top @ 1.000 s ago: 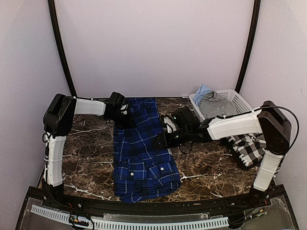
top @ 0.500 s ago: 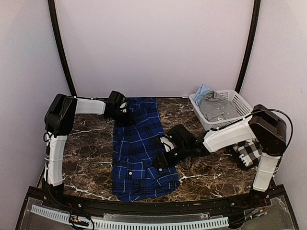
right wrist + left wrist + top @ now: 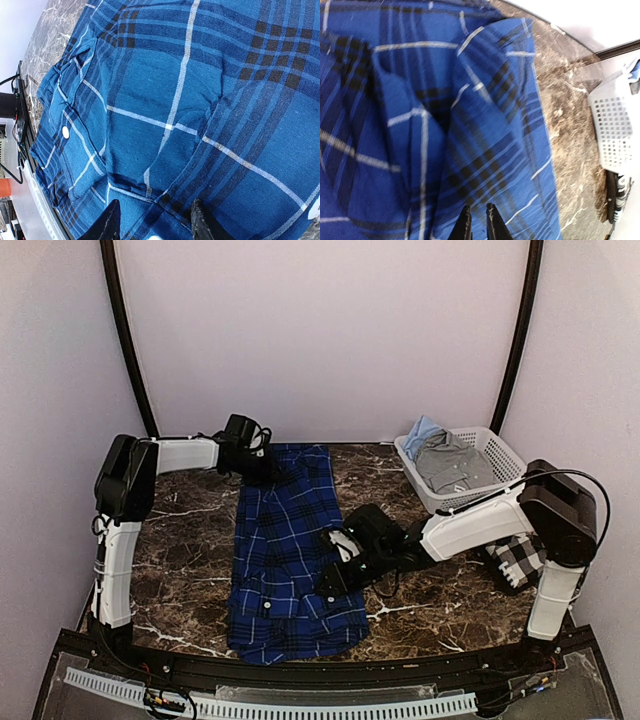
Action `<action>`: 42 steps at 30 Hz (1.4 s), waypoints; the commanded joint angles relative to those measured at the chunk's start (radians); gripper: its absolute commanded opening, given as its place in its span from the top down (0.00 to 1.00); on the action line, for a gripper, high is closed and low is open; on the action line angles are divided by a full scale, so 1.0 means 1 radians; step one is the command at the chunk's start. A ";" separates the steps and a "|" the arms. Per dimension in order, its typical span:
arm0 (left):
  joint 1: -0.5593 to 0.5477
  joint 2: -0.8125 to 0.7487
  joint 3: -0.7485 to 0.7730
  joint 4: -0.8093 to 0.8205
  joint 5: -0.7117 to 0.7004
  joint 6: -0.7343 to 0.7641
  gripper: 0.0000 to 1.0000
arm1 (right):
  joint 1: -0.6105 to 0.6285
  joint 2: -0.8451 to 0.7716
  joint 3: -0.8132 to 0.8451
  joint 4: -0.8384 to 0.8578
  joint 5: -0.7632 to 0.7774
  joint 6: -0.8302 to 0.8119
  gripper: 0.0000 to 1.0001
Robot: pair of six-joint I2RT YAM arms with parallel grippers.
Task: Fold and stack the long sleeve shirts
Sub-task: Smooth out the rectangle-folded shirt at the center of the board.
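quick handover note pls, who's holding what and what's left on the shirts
Left hand: nearly shut and empty, just above the far part of the blue shirt.
Right hand: partly shut, fingers on the blue shirt's right edge.
Blue shirt: a long strip on the table, not folded short yet.
Check shirt: at the table's right edge, folded.
Left: finish blue, fold the clothes in the basket, stack.

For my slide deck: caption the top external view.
Left gripper and right gripper at the blue plaid shirt; checked shirt and white basket sit right.
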 commanded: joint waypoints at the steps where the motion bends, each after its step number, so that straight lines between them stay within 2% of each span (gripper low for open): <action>1: 0.006 0.036 0.065 0.073 0.056 -0.042 0.90 | 0.012 0.019 0.037 -0.063 0.013 -0.004 0.55; 5: 0.006 0.133 0.147 0.096 0.075 -0.067 0.90 | 0.012 0.021 0.066 -0.081 0.021 -0.006 0.55; 11: 0.006 0.324 0.410 0.004 0.053 -0.093 0.90 | 0.011 0.015 0.075 -0.096 0.034 -0.003 0.55; 14: 0.007 0.386 0.470 -0.007 0.040 -0.117 0.90 | 0.012 0.009 0.072 -0.098 0.041 0.002 0.55; 21: 0.015 0.404 0.512 -0.004 0.021 -0.128 0.88 | 0.010 0.004 0.062 -0.095 0.067 0.005 0.55; 24: 0.021 0.400 0.545 -0.021 0.048 -0.087 0.85 | 0.007 -0.001 0.078 -0.106 0.092 0.000 0.55; 29: 0.020 0.289 0.567 -0.082 0.062 0.009 0.79 | -0.004 -0.037 0.087 -0.107 0.130 -0.005 0.54; 33: 0.020 0.165 0.488 -0.089 0.084 0.015 0.77 | -0.015 -0.071 0.091 -0.106 0.148 -0.008 0.54; 35: 0.020 0.087 0.402 -0.075 0.100 0.003 0.76 | -0.019 -0.097 0.087 -0.102 0.169 -0.010 0.54; 37: 0.020 -0.007 0.274 -0.038 0.112 -0.016 0.76 | -0.025 -0.125 0.074 -0.092 0.183 -0.006 0.54; 42: 0.020 -0.253 -0.158 0.141 0.147 -0.108 0.77 | -0.042 -0.194 0.028 -0.059 0.204 0.014 0.54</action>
